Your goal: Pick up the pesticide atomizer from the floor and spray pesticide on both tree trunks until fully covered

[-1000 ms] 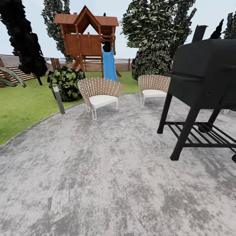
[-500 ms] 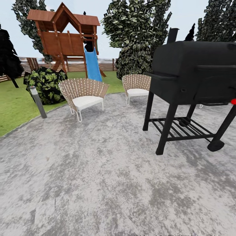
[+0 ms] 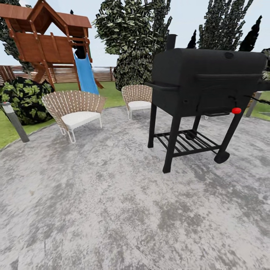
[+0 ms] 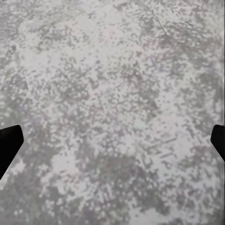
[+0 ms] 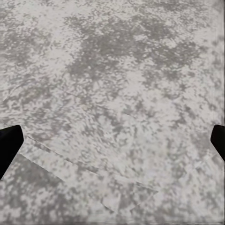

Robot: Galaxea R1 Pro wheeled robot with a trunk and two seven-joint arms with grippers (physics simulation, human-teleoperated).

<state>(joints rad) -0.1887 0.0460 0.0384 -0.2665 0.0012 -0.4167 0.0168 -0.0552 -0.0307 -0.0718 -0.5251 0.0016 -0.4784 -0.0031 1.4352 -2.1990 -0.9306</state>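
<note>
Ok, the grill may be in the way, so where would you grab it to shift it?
Probably the side bar on the grill, coming from the chairs: it juts out level at the end standing on plain legs, while the far end has a wheel to roll on.

A black grill is standing right of centre on grey paving, two wicker chairs and a playhouse sitting upper left.

You are seeing no readable text, label, brand, number or sign on the black grill or the wooden playhouse.
</note>
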